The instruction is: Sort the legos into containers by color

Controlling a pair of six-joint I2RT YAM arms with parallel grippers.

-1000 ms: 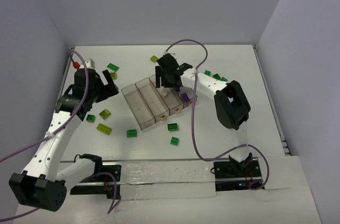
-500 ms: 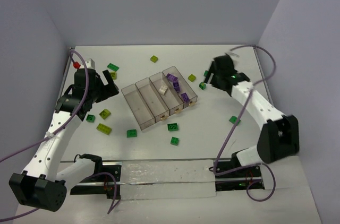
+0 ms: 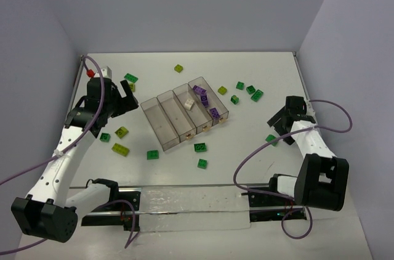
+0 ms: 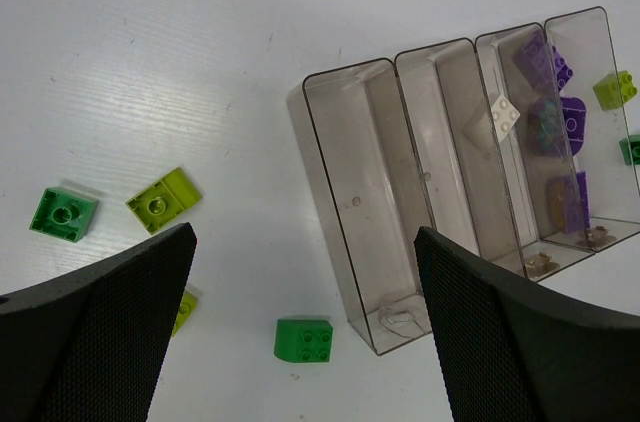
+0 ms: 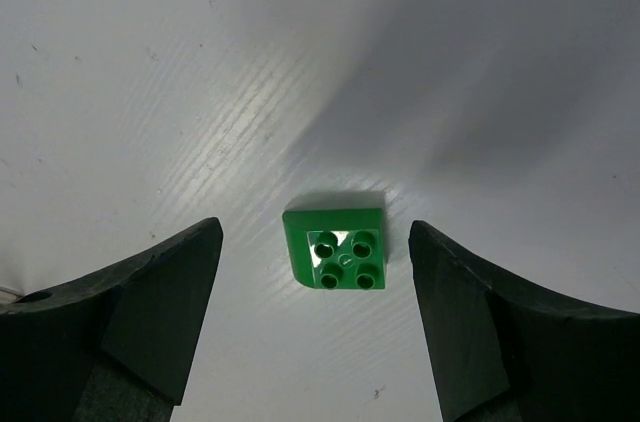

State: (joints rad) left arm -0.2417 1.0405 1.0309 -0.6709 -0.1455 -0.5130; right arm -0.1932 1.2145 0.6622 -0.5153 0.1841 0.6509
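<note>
Green lego [image 5: 335, 247] sits between spread right claw [image 5: 315, 232], seemingly untouched; left claw [image 4: 305, 234] gaping, holding nothing.

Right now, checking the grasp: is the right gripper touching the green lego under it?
Apart. Right wrist view: the right gripper straddles the green lego, with table showing on both sides.

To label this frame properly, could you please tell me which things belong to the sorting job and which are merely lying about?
Job:
loose legos
compartment tray
purple bricks already in the tray
white brick

Lying about:
purple cables
mounting rail
</note>
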